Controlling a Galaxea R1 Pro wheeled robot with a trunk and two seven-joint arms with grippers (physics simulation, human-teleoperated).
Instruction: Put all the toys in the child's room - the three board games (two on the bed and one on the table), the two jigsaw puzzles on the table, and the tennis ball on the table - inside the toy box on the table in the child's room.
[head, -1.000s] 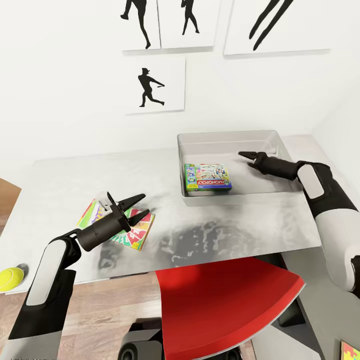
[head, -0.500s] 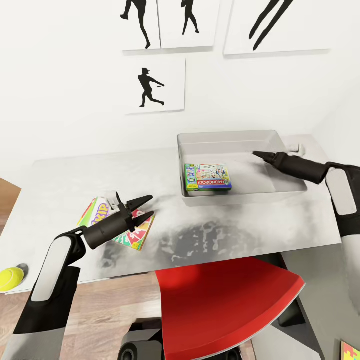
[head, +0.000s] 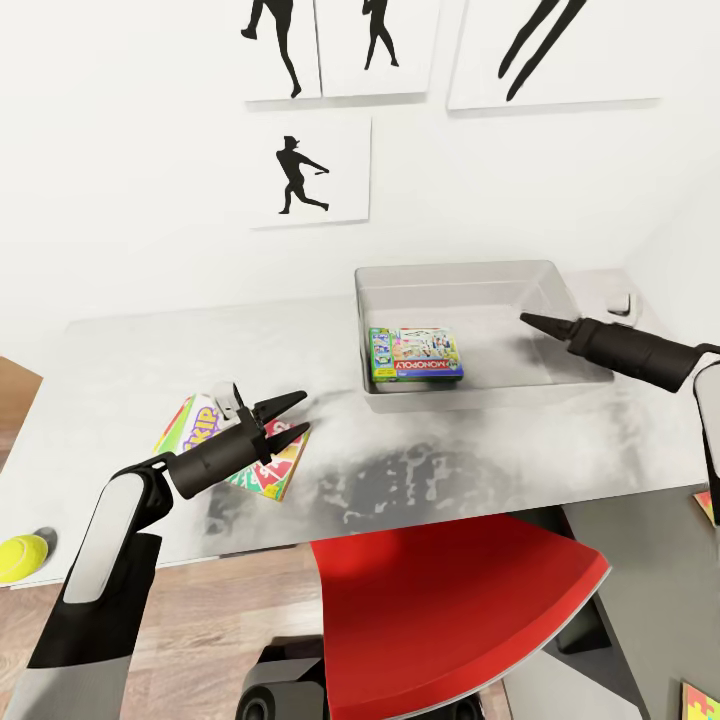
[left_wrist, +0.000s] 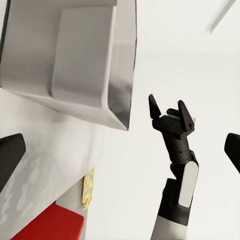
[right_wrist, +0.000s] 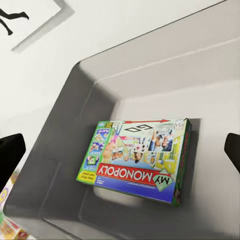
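Left fingers (head: 285, 417) spread apart, empty, poised just above the yellow-green-red board game (head: 232, 445) lying flat on the desk (head: 450, 470). Right fingers (head: 530, 321) also parted and holding nothing, as seen from the left wrist (left_wrist: 169, 108), hovering over the right half of the toy box (head: 455, 276). Inside that light-grey bin, near its front-left wall, the green-edged Monopoly box (head: 415, 354) flat on the bottom (right_wrist: 137, 160). On the desk's front-left corner, the tennis ball (head: 21, 557). In front of the desk, a red chair (head: 450, 610); at the right, a bit of a multicoloured puzzle (head: 708, 503) on the lower dark-grey section.
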